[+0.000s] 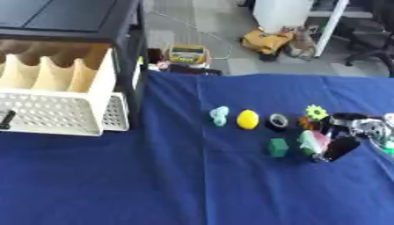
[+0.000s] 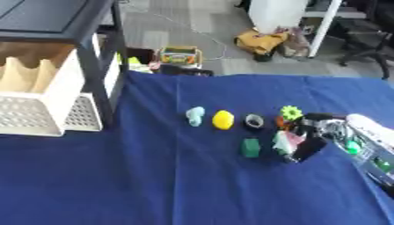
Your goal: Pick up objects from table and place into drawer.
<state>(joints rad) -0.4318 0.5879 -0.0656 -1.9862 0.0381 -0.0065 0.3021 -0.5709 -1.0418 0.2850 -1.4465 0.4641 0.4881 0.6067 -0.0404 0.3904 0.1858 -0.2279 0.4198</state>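
Note:
On the blue tablecloth (image 1: 177, 176) lies a row of small objects: a pale teal piece (image 1: 219, 115), a yellow egg-shaped one (image 1: 247, 119), a black ring (image 1: 278, 121) and a green gear-shaped piece (image 1: 315, 112) with something red beside it. A green cube (image 1: 278, 147) sits in front of them. My right hand (image 1: 360, 130) comes in from the right edge, its fingers and black thumb open beside a pink and green object (image 1: 311, 141) that rests on the cloth. The white perforated drawer (image 1: 54, 115) stands pulled open at the left. The tip of my left hand shows at the left edge of the left eye view.
A black-framed shelf unit (image 1: 131, 48) holds the drawer at the table's left; cream dividers (image 1: 46, 72) stand behind its front. Beyond the far table edge are a floor, a yellow bag (image 1: 265, 40) and a small colourful box (image 1: 187, 54).

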